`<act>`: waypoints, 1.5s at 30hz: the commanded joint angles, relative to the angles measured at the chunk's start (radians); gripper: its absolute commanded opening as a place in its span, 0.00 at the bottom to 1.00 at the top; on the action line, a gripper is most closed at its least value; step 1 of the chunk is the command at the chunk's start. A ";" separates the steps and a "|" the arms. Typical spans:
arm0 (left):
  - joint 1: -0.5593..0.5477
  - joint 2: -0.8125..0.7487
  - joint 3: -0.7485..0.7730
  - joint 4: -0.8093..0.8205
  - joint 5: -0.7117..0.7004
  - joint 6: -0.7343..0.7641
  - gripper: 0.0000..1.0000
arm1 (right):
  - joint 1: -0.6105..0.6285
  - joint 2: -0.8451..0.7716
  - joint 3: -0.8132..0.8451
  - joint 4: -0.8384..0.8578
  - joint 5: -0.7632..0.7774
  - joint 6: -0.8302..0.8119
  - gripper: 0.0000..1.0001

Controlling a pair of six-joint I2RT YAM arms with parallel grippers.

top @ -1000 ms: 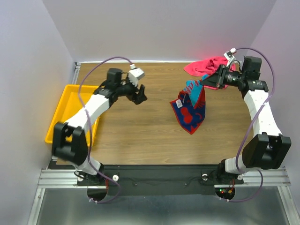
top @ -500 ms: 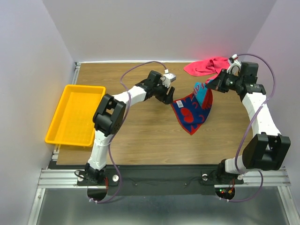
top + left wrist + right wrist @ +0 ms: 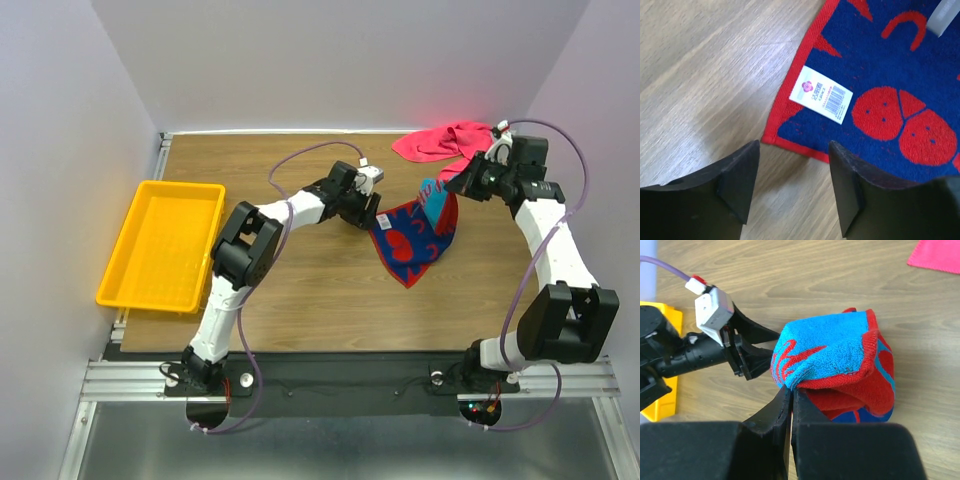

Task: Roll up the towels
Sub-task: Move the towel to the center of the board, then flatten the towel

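Wood-grain bench (image 3: 300,300) enclosed by pale walls. At the right pincer (image 3: 790,390) the jaws are pressed together, clamped on a bunched fold of the patterned towel (image 3: 835,360). The fold's teal face, marked with red strokes, bulges just beyond the tips, and a red hem wraps its edge. From this grip one corner is held raised, and the rest drapes down to the bench as a navy diamond with red shapes and a red border.

At the left pincer (image 3: 792,150) the jaws stand apart, low over the opposite corner of the same towel. The red hem lies just ahead of the gap, and a white label (image 3: 821,94) sits just beyond it on the navy field. Whether the tips touch the cloth cannot be told.

The left arm is stretched far forward and across toward the right pincer, while the right arm reaches forward with its wrist turned inward.

Just behind the right pincer lies the pink-red towel (image 3: 440,140), crumpled at the far edge. Well apart from the left pincer, on its outer side, rests the yellow tray (image 3: 160,245).
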 commanded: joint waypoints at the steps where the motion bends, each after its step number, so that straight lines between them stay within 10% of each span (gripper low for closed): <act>1: -0.030 0.038 0.050 -0.030 -0.083 -0.023 0.63 | 0.001 -0.013 -0.018 0.035 0.054 -0.021 0.01; 12: -0.031 0.099 0.132 -0.143 -0.204 -0.017 0.00 | -0.001 0.006 -0.061 0.029 0.091 -0.026 0.01; 34: 0.180 -0.450 -0.457 -0.228 -0.294 0.190 0.00 | -0.033 0.165 -0.128 -0.054 0.072 0.204 0.10; 37: 0.190 -0.427 -0.431 -0.228 -0.301 0.195 0.00 | -0.059 0.297 -0.052 -0.060 0.065 0.179 0.55; 45: 0.191 -0.375 -0.344 -0.241 -0.287 0.183 0.00 | -0.071 0.307 -0.062 -0.114 0.026 -0.085 0.86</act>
